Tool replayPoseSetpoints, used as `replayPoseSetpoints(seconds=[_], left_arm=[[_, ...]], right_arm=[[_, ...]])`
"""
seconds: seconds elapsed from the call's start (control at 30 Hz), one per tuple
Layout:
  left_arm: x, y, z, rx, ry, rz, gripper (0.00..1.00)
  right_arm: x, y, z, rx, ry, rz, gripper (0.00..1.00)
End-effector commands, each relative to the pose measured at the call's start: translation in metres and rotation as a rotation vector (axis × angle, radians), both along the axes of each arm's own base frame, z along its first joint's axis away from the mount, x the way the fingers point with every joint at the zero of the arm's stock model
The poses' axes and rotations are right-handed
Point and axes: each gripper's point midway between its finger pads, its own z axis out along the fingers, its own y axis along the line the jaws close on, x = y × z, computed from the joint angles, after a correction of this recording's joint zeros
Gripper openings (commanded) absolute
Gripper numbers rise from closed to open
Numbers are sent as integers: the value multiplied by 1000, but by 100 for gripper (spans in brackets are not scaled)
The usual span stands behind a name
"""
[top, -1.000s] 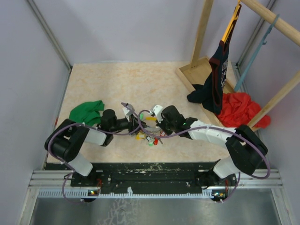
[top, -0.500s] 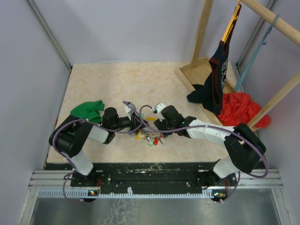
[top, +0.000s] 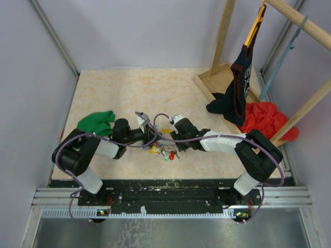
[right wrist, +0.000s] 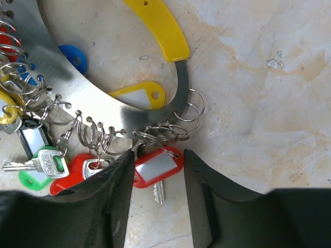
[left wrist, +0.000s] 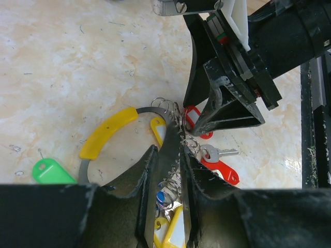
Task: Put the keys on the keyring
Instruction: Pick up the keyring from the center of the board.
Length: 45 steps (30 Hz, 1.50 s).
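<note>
Honestly, the left end effector [left wrist: 168,150] is clamping narrow on the keyring [right wrist: 88,95] and the right end effector [right wrist: 159,155] is straddling a red-tagged key [right wrist: 158,168] on the desk [right wrist: 269,103] by the ring's tip (gripping or not, can't tell), so I'm worrying a pull is going to snag it on the neighbouring loops [right wrist: 98,137].

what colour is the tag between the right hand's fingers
Red oblong plastic tag, pale label insert; right wrist view.

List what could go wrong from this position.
1. The right gripper straddles the red-tagged key, whose split rings bunch tightly with their neighbours; pulling may drag or tangle them.
2. The left gripper pinches only the thin keyring, which may twist or slip.
3. Both grippers sit very close together and could collide.
</note>
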Motion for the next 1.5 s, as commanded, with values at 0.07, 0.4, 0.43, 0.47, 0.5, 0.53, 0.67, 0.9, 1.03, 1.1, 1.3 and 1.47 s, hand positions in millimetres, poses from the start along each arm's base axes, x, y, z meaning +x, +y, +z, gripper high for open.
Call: replayPoseSetpoints(seconds=[0.07, 0.4, 0.43, 0.47, 0.5, 0.53, 0.67, 0.9, 1.03, 1.1, 1.3, 1.47], left_arm=[[-1, 0, 6, -3, -30, -13, 29], [-9, -4, 11, -28, -43, -74, 29], [-11, -5, 12, -31, -45, -86, 29], [-12, -6, 12, -34, -49, -98, 29], [-14, -7, 12, -38, -50, -113, 29], [-15, -8, 13, -42, -55, -119, 29], [-18, -11, 16, -58, -81, -159, 30], [-28, -16, 21, -112, -143, -214, 30], [-30, -18, 16, -112, -148, -222, 28], [-29, -18, 16, -114, -157, -221, 28], [-23, -20, 8, -69, -172, -206, 28], [-19, -22, 2, -26, -204, -197, 30]], right_arm=[[10, 11, 4, 42, -11, -12, 32], [10, 14, 38, 64, -68, 64, 0], [11, 15, 42, 64, -79, 83, 0], [11, 17, 46, 66, -91, 106, 0], [12, 18, 49, 67, -103, 124, 0], [13, 18, 51, 67, -113, 133, 0], [13, 25, 63, 86, -146, 201, 0], [18, 43, 89, 128, -202, 301, 0], [17, 48, 97, 147, -232, 341, 0], [16, 51, 101, 157, -243, 363, 0], [14, 56, 110, 179, -270, 403, 0], [12, 62, 114, 192, -273, 436, 0]])
